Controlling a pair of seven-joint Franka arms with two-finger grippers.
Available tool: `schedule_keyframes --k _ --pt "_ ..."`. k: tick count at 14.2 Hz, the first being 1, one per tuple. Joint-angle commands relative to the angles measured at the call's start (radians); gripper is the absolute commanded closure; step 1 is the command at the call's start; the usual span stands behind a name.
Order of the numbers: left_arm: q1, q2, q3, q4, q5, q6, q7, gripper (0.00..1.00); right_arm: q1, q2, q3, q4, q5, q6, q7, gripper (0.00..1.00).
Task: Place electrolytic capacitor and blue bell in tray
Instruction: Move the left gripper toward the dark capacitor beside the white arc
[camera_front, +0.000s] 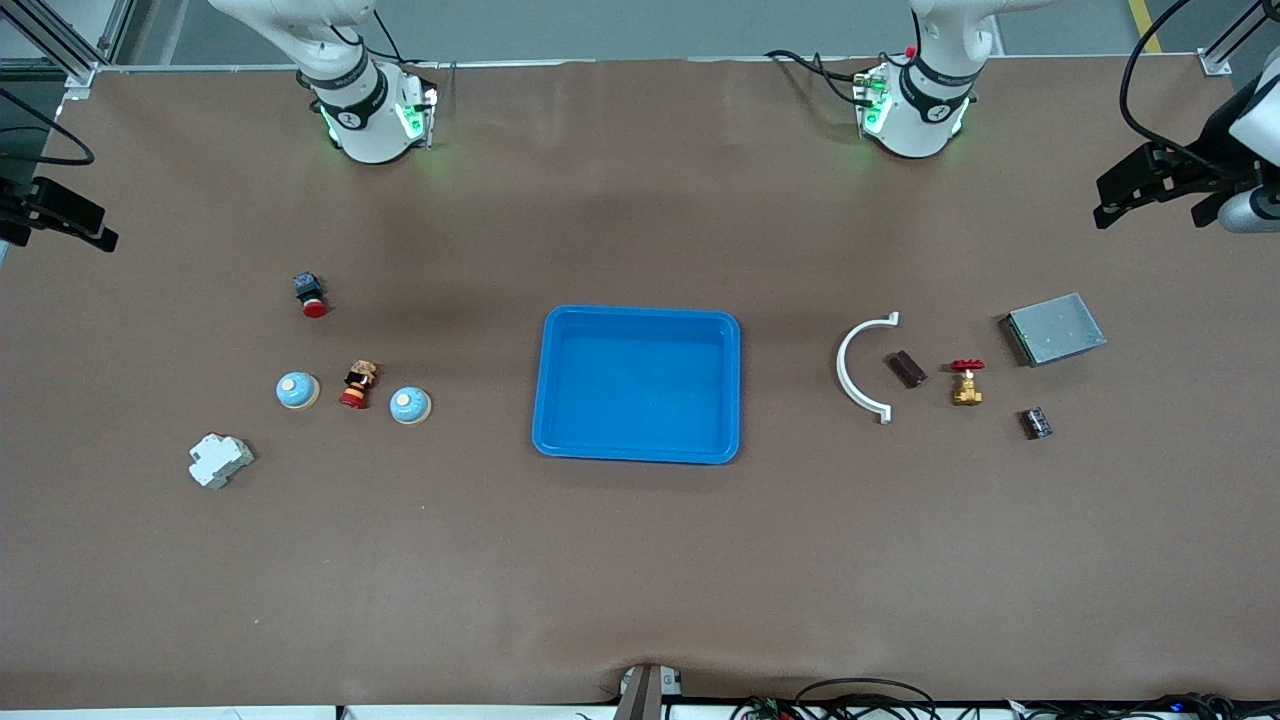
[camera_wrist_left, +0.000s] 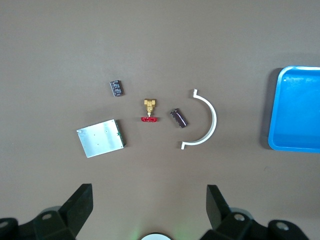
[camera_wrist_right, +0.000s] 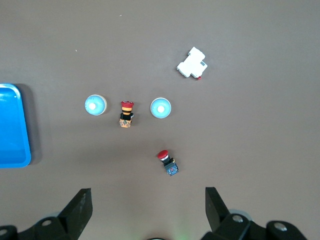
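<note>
Starting: both grippers, left gripper (camera_wrist_left: 147, 200) and right gripper (camera_wrist_right: 147, 200), spread, empty, high over table; descend squarely over capacitor (camera_front: 908, 369), bell (camera_front: 410, 405) nearest tray (camera_front: 640, 318)

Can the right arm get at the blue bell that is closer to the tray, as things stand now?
Probably yes. The blue bell sits uncovered at the right arm's end of the table, apart from the tray. Only the small red-capped toy figure stands beside it. The right gripper has its jaws open.
</note>
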Motion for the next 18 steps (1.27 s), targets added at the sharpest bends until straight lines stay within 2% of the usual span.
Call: schedule_keyframes --k 1,7,10,12,15,16,18 --pt "0.005 -0.01 0.0 0.004 -0.008 -0.002 0.001 0.0 -0.005 -0.025 0.005 -0.023 0.01 0.003 0.008 0.0" --pt "0.007 0.025 0.018 0.005 -0.002 0.001 0.018 0.0 -0.005 -0.025 0.005 -0.023 0.01 0.0 0.008 0.0" --pt "0.005 0.025 0.018 -0.041 -0.002 0.017 -0.032 0.0 -0.005 -0.025 0.005 -0.023 0.01 0.0 0.008 0.0" --pt "0.01 0.025 0.018 -0.111 -0.002 0.047 -0.048 0.0 -0.005 -0.025 0.005 -0.023 0.01 -0.002 0.008 0.0" --pt "0.042 0.001 0.018 -0.27 -0.004 0.185 -0.051 0.0 0.006 -0.025 0.005 -0.023 0.01 -0.003 0.008 0.0" --pt "0.084 -0.008 0.015 -0.329 -0.013 0.239 -0.051 0.0 0.006 -0.025 0.005 -0.023 0.01 -0.003 0.008 0.0" --pt "0.105 -0.015 0.009 -0.403 -0.049 0.308 -0.072 0.0 0.006 -0.026 0.005 -0.021 0.01 -0.005 0.008 0.0"
